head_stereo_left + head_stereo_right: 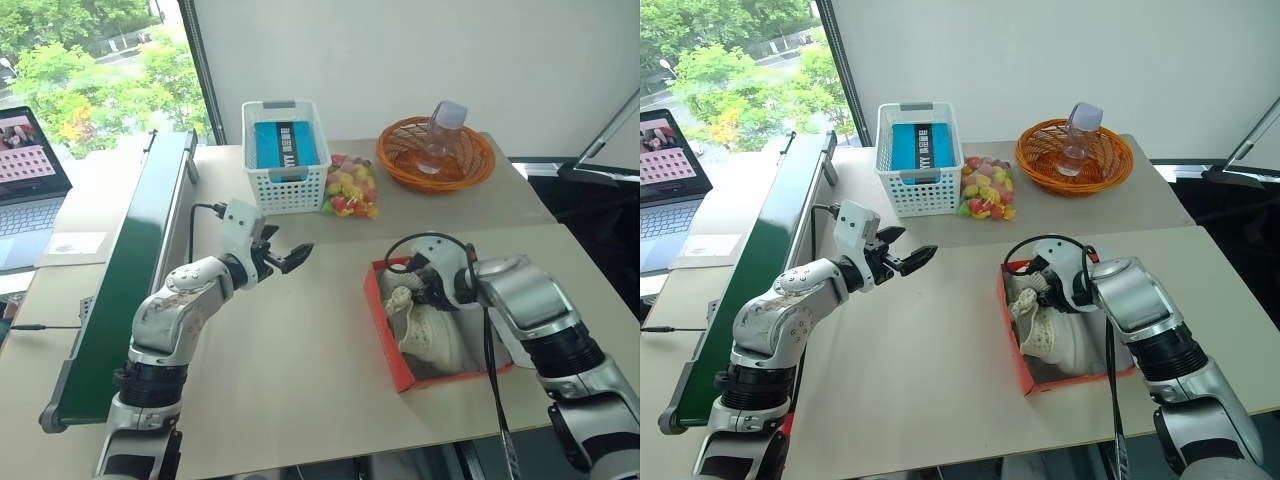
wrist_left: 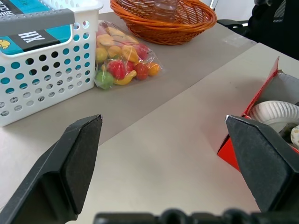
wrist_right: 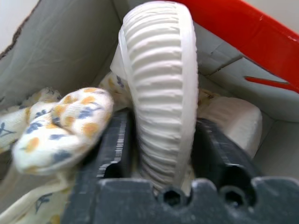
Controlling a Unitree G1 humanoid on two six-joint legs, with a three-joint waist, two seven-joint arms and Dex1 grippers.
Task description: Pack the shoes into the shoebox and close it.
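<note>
The red shoebox [image 1: 383,325] stands open on the table's right side, white inside. A cream shoe [image 1: 432,338] lies in it. In the right wrist view a shoe [image 3: 159,70] stands on edge with its ribbed pale sole facing the camera, beside a cream printed wad [image 3: 60,116]. My right gripper [image 1: 415,285] reaches down into the box's far end. Its fingers stand open on either side of that sole, close to it, with a dark slit on one side. My left gripper [image 1: 285,245] hovers wide open and empty over bare table left of the box, pointing toward it [image 2: 163,120].
At the back stand a white lattice basket [image 1: 285,160] holding a blue packet, a bag of coloured toy fruit, and an orange wicker bowl [image 1: 435,160] with a clear bottle [image 1: 442,130]. A green rail [image 1: 130,270] runs along the left edge, with a laptop [image 1: 25,170] beyond it.
</note>
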